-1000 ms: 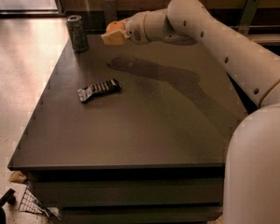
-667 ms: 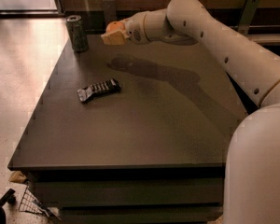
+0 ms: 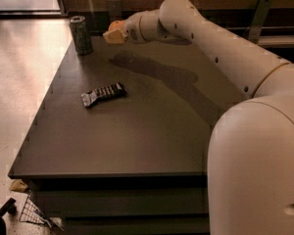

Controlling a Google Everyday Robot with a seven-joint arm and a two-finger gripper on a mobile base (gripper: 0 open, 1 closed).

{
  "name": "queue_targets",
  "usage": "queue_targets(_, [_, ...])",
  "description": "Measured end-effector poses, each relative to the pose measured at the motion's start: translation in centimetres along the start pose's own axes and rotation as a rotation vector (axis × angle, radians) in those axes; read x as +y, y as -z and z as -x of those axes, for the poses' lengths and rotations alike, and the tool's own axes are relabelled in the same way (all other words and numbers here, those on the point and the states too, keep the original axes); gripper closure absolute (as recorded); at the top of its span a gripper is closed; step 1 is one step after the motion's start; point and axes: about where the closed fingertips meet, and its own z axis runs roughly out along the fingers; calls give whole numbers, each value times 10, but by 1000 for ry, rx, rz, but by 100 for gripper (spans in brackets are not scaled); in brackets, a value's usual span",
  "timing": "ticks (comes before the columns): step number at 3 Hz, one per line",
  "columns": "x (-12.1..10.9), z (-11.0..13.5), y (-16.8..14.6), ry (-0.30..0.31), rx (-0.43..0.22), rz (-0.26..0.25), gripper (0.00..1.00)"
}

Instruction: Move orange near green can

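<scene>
The green can stands upright at the far left corner of the dark table. My gripper hangs a little above the table just right of the can, with a small gap between them. It is shut on the orange, of which only the top shows above the tan fingers. The arm's shadow lies on the table below it.
A flat black ridged bar lies on the left half of the table, nearer to me than the can. My white arm spans the right side. The table's left edge drops to a pale floor. A wall runs behind the table.
</scene>
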Motion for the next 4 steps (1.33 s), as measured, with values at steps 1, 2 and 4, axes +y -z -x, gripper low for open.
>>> queue_targets(1, [-10, -12, -20, -25, -12, -34, 100])
queue_targets(2, [-12, -26, -34, -56, -32, -27, 100])
queue_targets(4, [-8, -45, -66, -93, -37, 50, 100])
